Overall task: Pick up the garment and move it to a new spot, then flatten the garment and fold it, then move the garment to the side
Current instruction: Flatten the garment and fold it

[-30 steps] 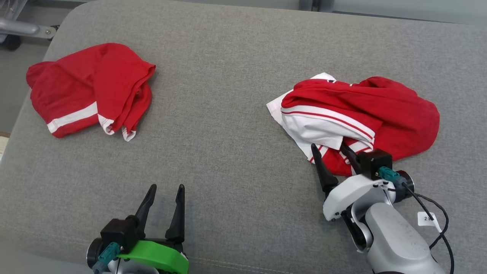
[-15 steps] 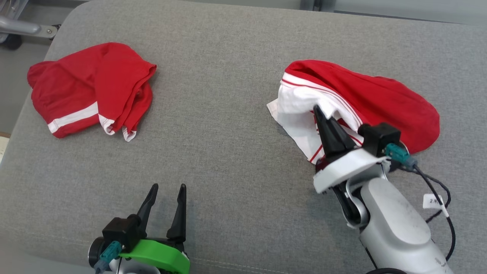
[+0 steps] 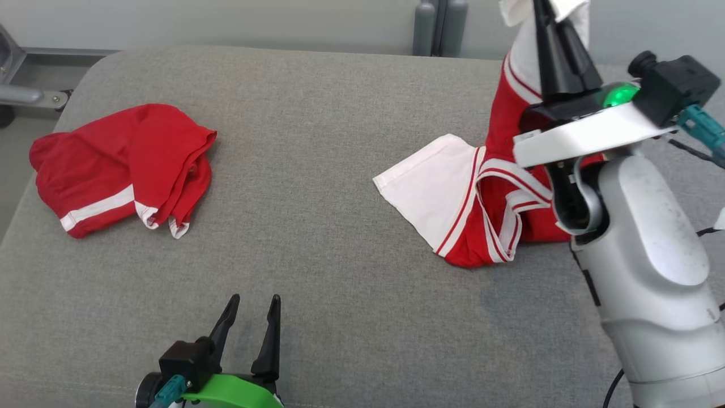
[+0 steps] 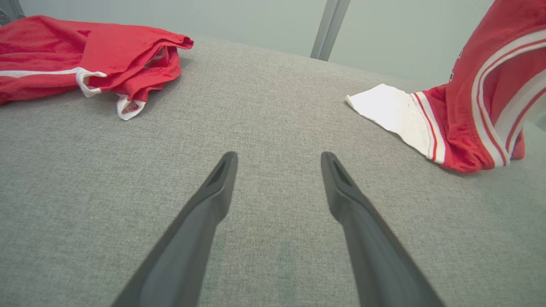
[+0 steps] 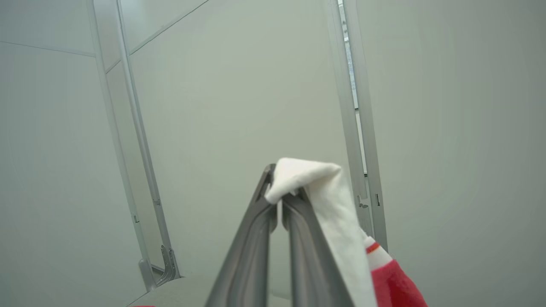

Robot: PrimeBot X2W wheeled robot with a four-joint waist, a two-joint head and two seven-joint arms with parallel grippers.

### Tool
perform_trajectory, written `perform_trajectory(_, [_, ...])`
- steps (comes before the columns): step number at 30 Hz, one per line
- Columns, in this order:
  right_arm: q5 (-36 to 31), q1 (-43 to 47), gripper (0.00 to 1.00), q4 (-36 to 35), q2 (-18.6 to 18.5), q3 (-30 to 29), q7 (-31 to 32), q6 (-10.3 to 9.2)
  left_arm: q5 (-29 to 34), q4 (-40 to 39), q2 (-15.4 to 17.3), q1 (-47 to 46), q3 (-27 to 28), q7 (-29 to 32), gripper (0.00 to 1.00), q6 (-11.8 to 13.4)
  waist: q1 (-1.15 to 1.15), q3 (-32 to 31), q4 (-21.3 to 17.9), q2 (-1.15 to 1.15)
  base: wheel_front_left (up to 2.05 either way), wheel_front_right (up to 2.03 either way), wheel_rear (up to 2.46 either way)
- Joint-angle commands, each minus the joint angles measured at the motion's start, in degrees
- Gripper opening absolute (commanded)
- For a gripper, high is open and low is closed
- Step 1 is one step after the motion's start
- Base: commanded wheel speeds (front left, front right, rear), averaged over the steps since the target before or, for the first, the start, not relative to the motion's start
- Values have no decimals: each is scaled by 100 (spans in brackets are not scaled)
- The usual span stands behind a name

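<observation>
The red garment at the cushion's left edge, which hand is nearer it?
Left. The left hand sits open near the red garment; the right hand is raised far across, gripping the striped garment.

1. This looks like a robot lab or test room rather than a home.
2. Past my right claw [image 5: 281, 200] stand plain, pale wall panels [image 5: 234, 85] set in thin metal frames [image 5: 128, 149], like office partitions.
3. The counter [image 3: 317, 283] before me is a wide pad covered in grey cloth, with a rounded corner and a stitched seam along its near edge.
4. Behind its far edge rise grey posts [image 3: 433, 25]. At the far left corner, a bare metal bar [image 3: 25, 95] ends in a bolted bracket.
5. My right arm [image 3: 645, 238] carries an exposed teal plug [image 3: 699, 127] and a loose black cable [image 3: 614, 388], which look like test gear.
</observation>
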Motion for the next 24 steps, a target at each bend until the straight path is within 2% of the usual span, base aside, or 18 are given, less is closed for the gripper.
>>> perform_trajectory(1, [0, 11, 0, -34, -75, -119, -18, 0, -7, 11, 12, 109, 24, -2, 100, -15, 0, -80, -78, 0, 0, 0, 0])
perform_trajectory(9, [-198, 898, 0, 234, -563, -1287, -18, 0, -69, -6, 11, 203, 35, -2, 100, -26, 0, -142, -294, 0, 0, 0, 0])
perform_trajectory(16, [-337, 1900, 0, 770, -542, -2172, -18, 0, -18, 14, 12, 115, 22, -2, 100, -35, 0, -88, -487, 0, 0, 0, 0])
perform_trajectory(17, [-426, 2001, 20, 847, -550, -2257, -18, 0, 0, 27, 12, 98, 24, -2, 100, -31, 0, -80, -508, 0, 0, 0, 0])
perform_trajectory(18, [-449, 2068, 100, 936, -509, -2372, -18, 0, 9, 38, 12, 81, 23, -2, 100, -33, 0, -73, -530, 0, 0, 0, 0])
perform_trajectory(22, [-683, 2198, 100, 937, -351, -2671, -18, 0, 33, 68, 12, 37, 37, -2, 100, -37, 0, -53, -583, 0, 0, 0, 0])
perform_trajectory(24, [-822, 2239, 100, 838, -281, -2630, -18, 0, 32, 77, 12, 26, 19, -2, 100, -39, 0, -45, -585, 0, 0, 0, 0])
